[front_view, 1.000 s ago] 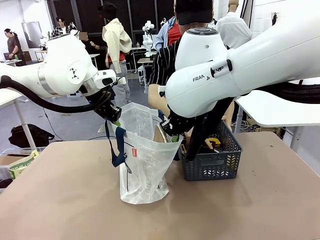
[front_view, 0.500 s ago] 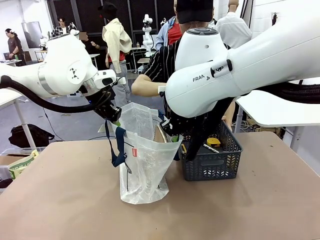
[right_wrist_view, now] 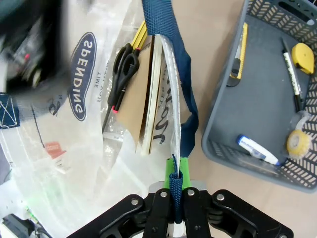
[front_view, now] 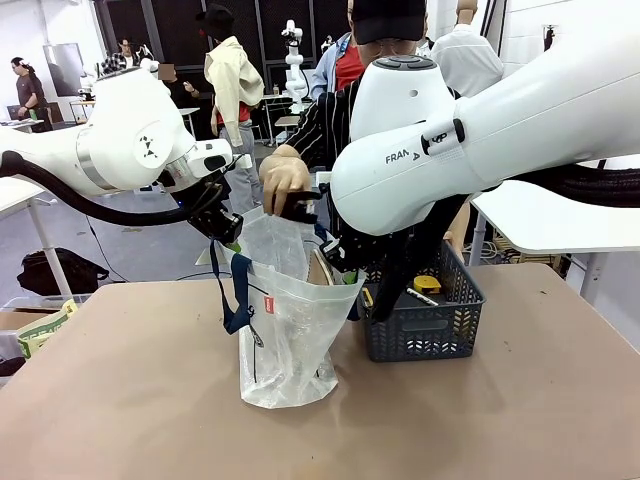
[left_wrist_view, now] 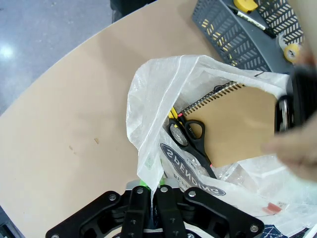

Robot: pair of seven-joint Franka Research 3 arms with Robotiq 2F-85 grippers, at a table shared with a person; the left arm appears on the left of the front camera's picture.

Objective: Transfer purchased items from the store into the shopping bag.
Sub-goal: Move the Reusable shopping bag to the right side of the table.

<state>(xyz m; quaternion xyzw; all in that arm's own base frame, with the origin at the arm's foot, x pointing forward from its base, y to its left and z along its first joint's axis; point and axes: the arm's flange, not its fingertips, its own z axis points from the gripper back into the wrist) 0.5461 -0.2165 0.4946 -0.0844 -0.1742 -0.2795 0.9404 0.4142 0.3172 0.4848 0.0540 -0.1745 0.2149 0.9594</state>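
Left end effector (left_wrist_view: 148, 187) and right end effector (right_wrist_view: 174, 184) pinch the shopping bag (front_view: 290, 330), open between them.

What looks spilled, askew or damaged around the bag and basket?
Nothing stands out. The translucent white plastic bag stands upright, left claw and right claw shut on its rim, brown spiral notebook and black scissors inside; the dark grey mesh basket sits level.

Your tan-brown table (front_view: 120, 400) carries two things. A translucent white shopping bag (front_view: 290, 345) with navy straps stands upright near the middle, its base on the surface. A dark grey, lattice-sided basket (front_view: 425, 335) sits just beside it, toward the robot's right. You can see small specks marking the bare tabletop.
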